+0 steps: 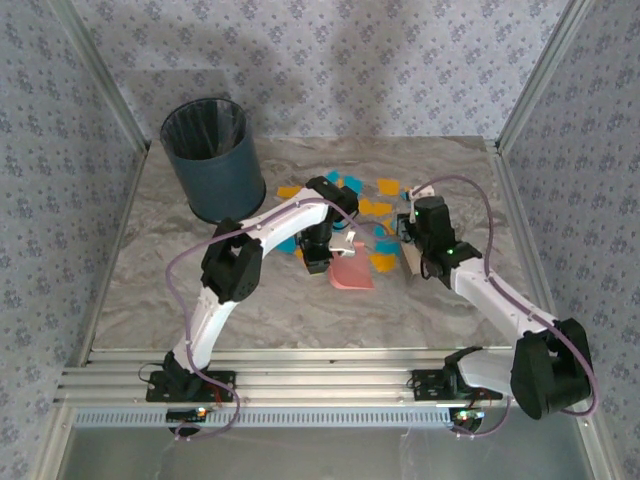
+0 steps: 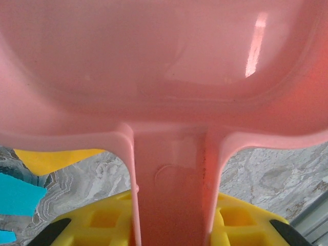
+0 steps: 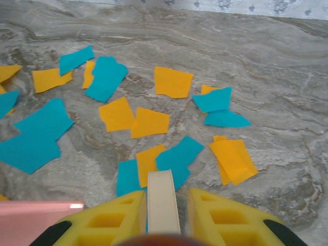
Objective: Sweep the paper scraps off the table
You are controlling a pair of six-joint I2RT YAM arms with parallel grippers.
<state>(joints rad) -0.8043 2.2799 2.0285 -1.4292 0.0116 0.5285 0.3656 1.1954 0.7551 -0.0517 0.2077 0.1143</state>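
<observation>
risk 1: the paper scraps [image 3: 148, 123] are thin and light. a fast stroke would likely flick them past the pink dustpan [image 2: 154, 61] or toward the worktop [image 3: 287, 77] edge.
risk 2: if the dustpan lip is not flat on the worktop, scraps could slide under it.
risk 3: the two arms work close together at frame centre in the top view, so a wide stroke could strike the dustpan or the other arm.
risk 4: scraps at the far left of the group, near the dark bin [image 1: 212, 160], may be missed.

left pincer [image 2: 171, 225]: closed on the dustpan handle.
right pincer [image 3: 163, 215]: closed on a cream handle [image 3: 162, 200], probably the sweeping tool; its working end is hidden.

scrap position: spread over the centre and left of the right wrist frame, just ahead of the right pincer. the nearest teal and orange pieces lie at the handle tip. a dustpan corner sits at lower left.
</observation>
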